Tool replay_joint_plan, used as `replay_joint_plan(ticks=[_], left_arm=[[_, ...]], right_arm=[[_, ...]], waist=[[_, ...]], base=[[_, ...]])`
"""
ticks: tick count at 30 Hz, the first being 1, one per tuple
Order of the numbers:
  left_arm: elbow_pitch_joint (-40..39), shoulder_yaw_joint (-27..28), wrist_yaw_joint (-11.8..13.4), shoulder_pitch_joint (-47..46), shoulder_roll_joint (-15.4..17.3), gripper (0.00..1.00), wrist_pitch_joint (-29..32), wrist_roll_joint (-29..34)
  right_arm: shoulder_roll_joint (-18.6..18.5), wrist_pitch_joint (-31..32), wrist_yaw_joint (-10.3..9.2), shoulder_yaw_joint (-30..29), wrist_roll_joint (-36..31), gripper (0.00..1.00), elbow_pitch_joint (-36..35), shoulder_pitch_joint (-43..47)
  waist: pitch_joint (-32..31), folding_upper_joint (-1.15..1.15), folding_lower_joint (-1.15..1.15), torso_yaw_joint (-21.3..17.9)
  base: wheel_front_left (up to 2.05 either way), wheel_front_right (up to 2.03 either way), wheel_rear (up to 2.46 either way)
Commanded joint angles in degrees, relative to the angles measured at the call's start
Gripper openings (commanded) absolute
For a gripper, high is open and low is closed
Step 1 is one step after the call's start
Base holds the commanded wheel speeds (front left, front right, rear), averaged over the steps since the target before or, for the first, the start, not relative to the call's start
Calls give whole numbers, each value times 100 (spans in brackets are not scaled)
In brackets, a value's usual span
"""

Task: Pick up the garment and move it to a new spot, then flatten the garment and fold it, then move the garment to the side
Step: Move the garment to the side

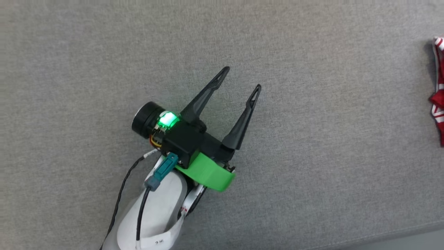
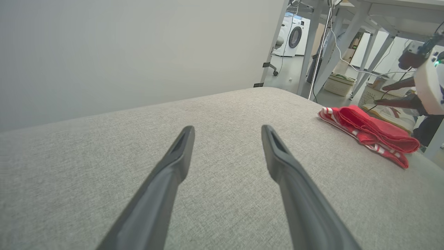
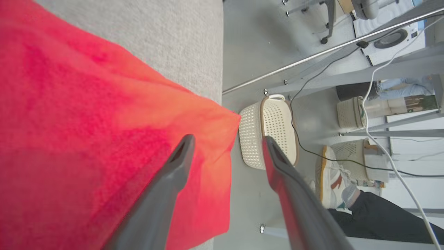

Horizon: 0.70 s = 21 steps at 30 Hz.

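**Taking hold of the garment without dragging it**

The garment (image 2: 371,133) lay as a compact folded bundle at the right edge of the cloth-covered counter (image 1: 312,173), with one red corner reaching the counter's rim. The right claw (image 3: 228,138) stood wide above that corner. One finger was over the red cloth and the other was past the rim, over the floor, and nothing was gripped between them. Whether the near finger touched the cloth could not be told. The left claw (image 1: 242,78) was also wide and empty, hovering over the counter's bare middle, well apart from the garment.

The fold looked done and the right claw was poised open over the red corner, so the step in hand was probably the grasp. To do it well, the right claw should reach the red cloth gently before closing. Thin jersey cloth catches easily on a fingertip. A snag could open the fold, or tug the corner over the rim toward the basket (image 3: 274,132) on the floor beside the counter. The jaws were best left wide until the cloth was between them. The left claw needed no move.
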Motion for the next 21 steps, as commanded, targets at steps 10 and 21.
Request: replay_joint_plan(ticks=[10, 21], left_arm=[[256, 634, 159, 846, -29, 100, -70, -414], [266, 1468, 154, 1814, -113, 100, -71, -551]], right_arm=[[872, 237, -6, 60, 612, 100, -1805, 316], [2292, -722, -6, -125, 1110, 100, -2762, 1594]], waist=[[-1478, 0, 0, 430], [-2432, 0, 0, 1024]], base=[[0, 0, 0], [0, 0, 0]])
